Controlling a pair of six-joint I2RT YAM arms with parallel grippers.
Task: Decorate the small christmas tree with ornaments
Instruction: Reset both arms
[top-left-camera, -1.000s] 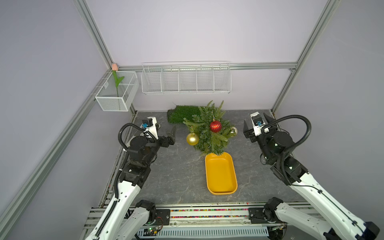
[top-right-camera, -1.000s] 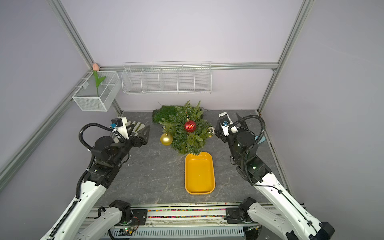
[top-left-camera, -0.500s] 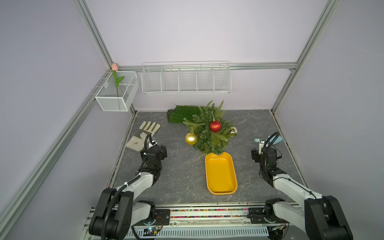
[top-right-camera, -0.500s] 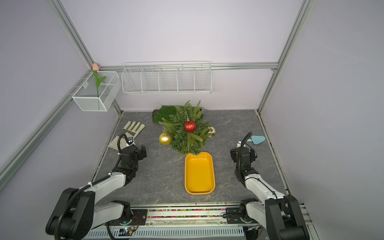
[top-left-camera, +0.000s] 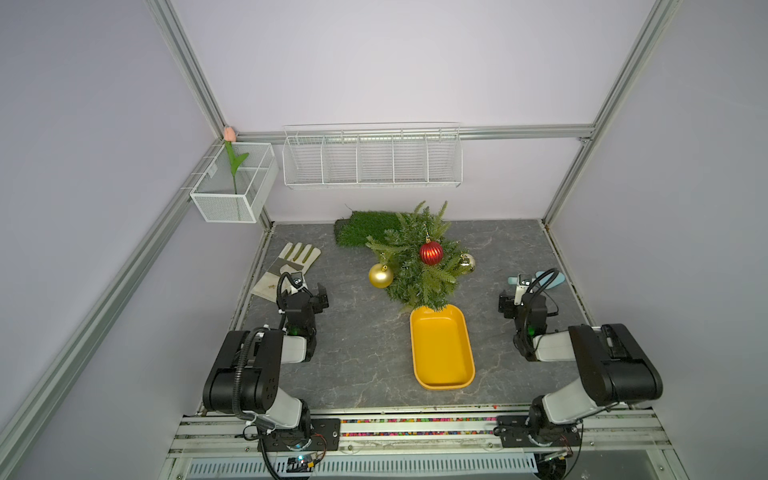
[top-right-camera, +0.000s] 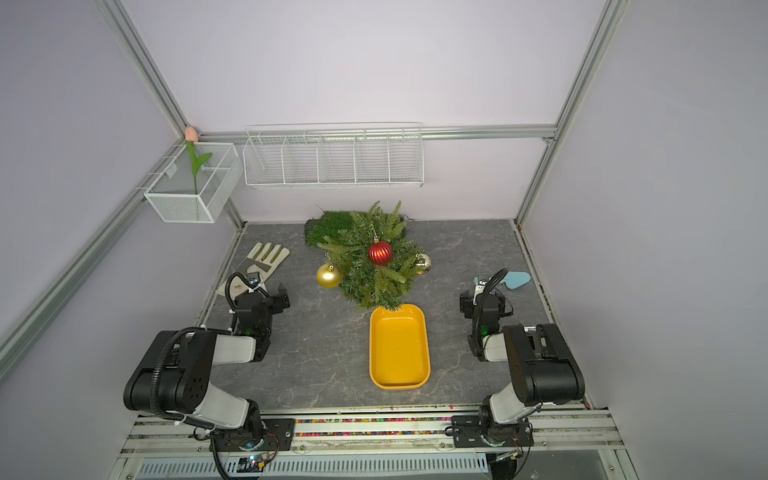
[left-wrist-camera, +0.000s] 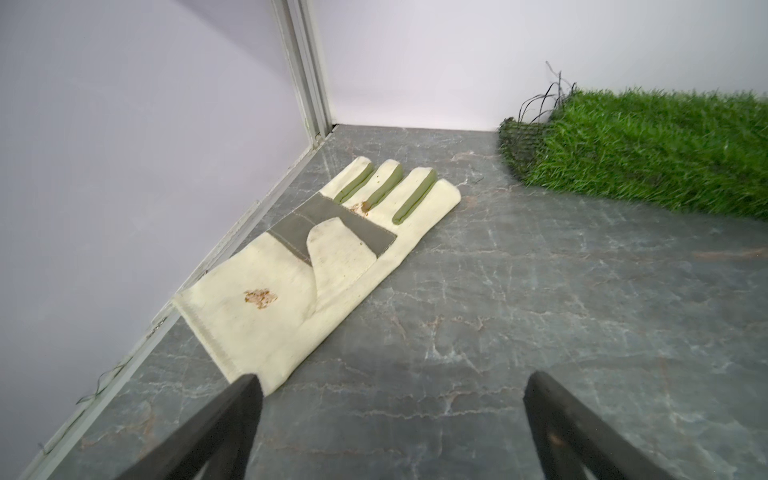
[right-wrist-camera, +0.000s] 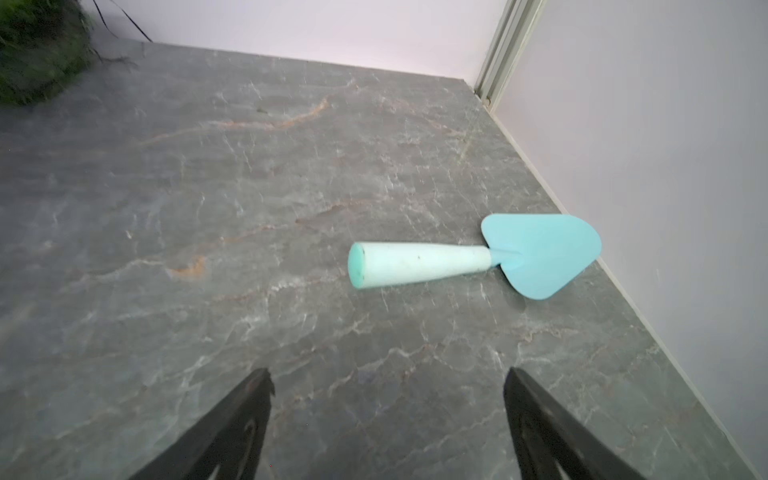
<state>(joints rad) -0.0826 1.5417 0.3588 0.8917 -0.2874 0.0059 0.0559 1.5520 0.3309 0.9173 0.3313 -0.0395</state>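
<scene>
Our left gripper (left-wrist-camera: 392, 380) and right gripper (right-wrist-camera: 388, 374) sit low over the table (top-left-camera: 357, 332), jaws spread wide with nothing between them. Just ahead of the left jaws lies a glove (left-wrist-camera: 316, 266), its cuff close to one fingertip. A trowel (right-wrist-camera: 419, 266) lies ahead of the right jaws, apart from them.

The tree (top-left-camera: 409, 278) is well away from both, ahead and inward of each pair, just beyond the tray (top-left-camera: 442, 386). On it we see the red bauble (top-left-camera: 431, 252). The matte gold bauble (top-left-camera: 380, 275) and pale gold bauble (top-left-camera: 467, 262) are at its opposite edges.

We judge the baubles light, thin-shelled and slick, so we would pinch the cap or loop rather than the sphere. The branches look springy and the tree easily nudged.
</scene>
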